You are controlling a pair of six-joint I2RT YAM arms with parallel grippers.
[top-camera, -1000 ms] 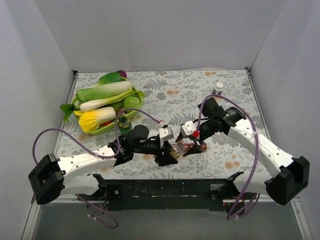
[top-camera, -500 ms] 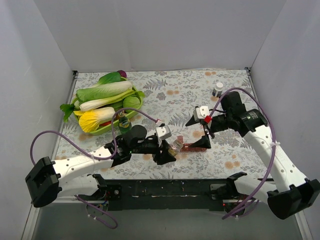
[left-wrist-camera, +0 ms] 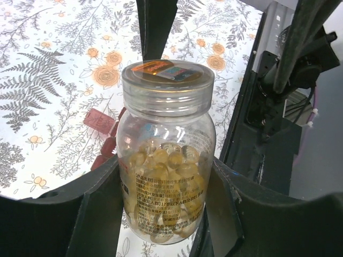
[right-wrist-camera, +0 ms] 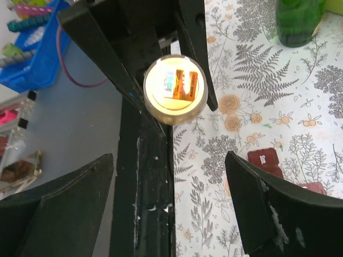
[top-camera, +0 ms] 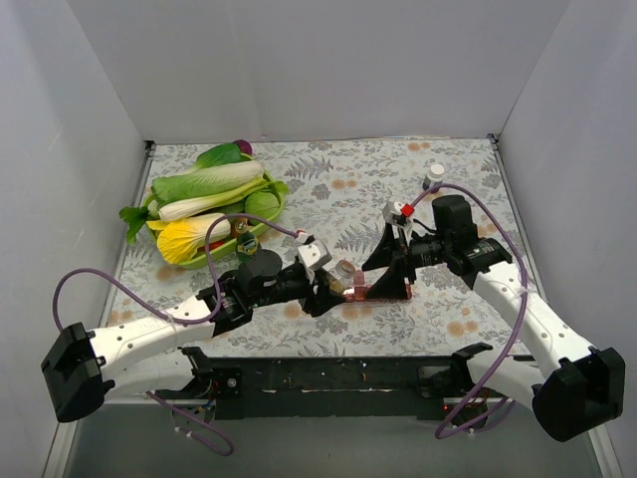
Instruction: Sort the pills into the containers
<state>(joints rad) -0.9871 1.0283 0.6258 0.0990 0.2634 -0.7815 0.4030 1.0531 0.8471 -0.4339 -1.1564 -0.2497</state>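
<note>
My left gripper (top-camera: 331,287) is shut on a clear pill bottle (top-camera: 345,271) full of yellow capsules and holds it above the table, tilted with its cap toward the right arm. In the left wrist view the bottle (left-wrist-camera: 166,139) sits between both jaws of the gripper (left-wrist-camera: 163,176). The dark-red container strip (top-camera: 375,293) lies on the floral cloth just under and right of the bottle; part of it shows in the left wrist view (left-wrist-camera: 109,145) and the right wrist view (right-wrist-camera: 263,159). My right gripper (top-camera: 390,267) is open and empty, facing the bottle's cap (right-wrist-camera: 174,88).
A green tray (top-camera: 202,259) of vegetables stands at the back left. A small green bottle (top-camera: 248,242) stands beside it and shows in the right wrist view (right-wrist-camera: 297,19). A white-capped dark bottle (top-camera: 434,176) stands at the back right. The black base rail (top-camera: 328,376) runs along the near edge.
My left gripper has raised the pill bottle up and away from the near edge. My right gripper has risen slightly and turned toward the bottle, jaws open.
</note>
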